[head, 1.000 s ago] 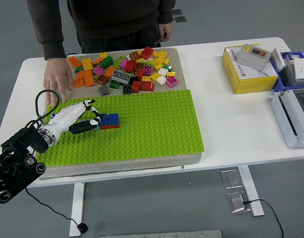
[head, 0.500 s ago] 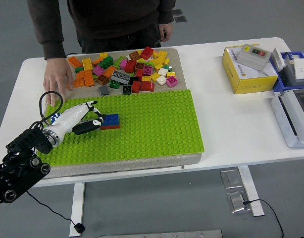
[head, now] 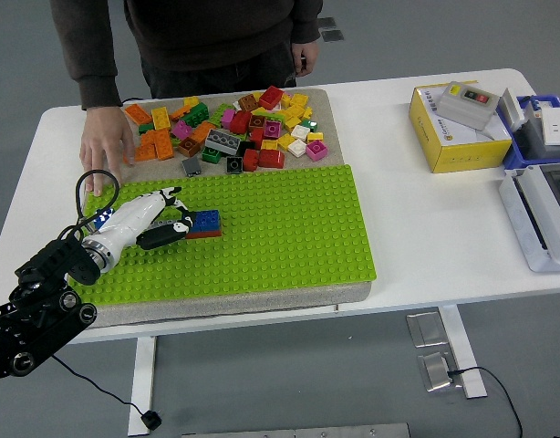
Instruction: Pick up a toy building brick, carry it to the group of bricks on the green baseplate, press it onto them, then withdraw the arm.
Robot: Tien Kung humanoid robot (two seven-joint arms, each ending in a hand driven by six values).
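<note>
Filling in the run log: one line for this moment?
left hand: at blue brick stack | green baseplate | person's hand: resting on table | right arm: unseen

- No lettering comes through clearly anywhere on the table.
- The yellow box (head: 451, 137) at the far right carries a small round blue mark and some dark print on its top edge, too small to make out.
- The grey switch unit (head: 469, 102) lying on it shows a red and a dark button, with no caption I can read.
- The bricks and the green baseplate (head: 262, 239) show bare studs only, no print.
</note>
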